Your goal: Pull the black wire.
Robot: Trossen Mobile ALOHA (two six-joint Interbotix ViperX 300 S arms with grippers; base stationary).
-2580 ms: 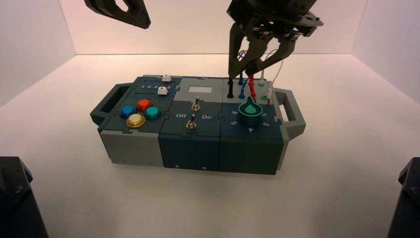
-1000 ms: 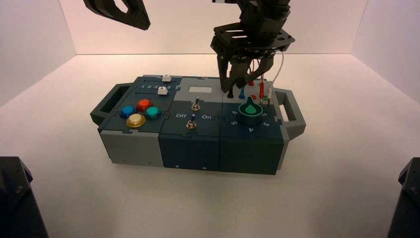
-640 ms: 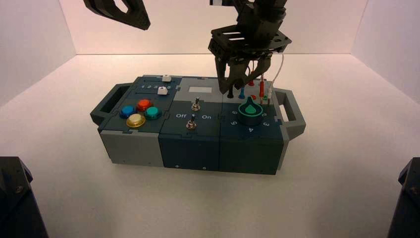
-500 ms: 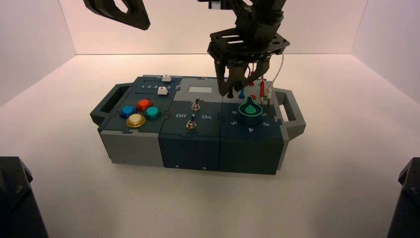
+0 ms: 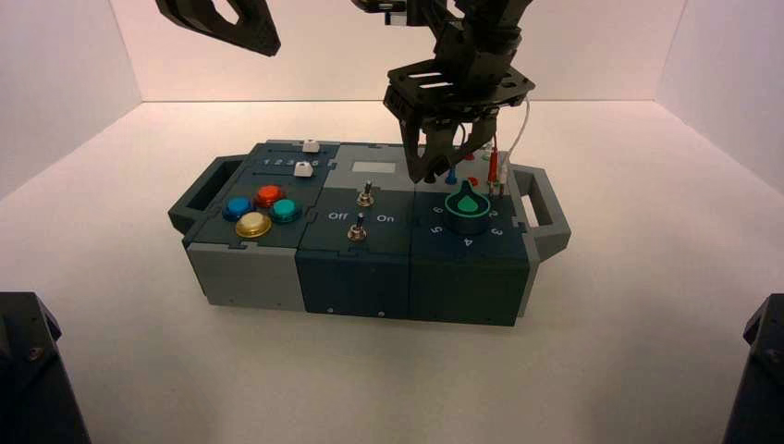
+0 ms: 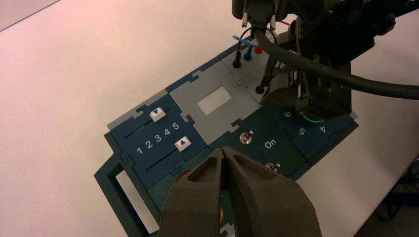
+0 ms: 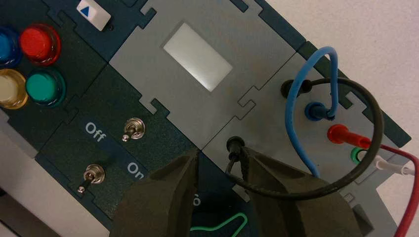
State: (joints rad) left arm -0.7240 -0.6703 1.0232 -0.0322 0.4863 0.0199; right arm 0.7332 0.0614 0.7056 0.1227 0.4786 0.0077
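Beside the black wire, the right gripper gapes.

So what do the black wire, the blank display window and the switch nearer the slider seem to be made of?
Black wire: likely rubber or soft plastic, matte with a faint sheen; it bends in a smooth loop.
Display window: perhaps clear or frosted plastic, judging by its soft pale glare.
Switch: apparently polished metal, given the bright glints on its collar and lever.
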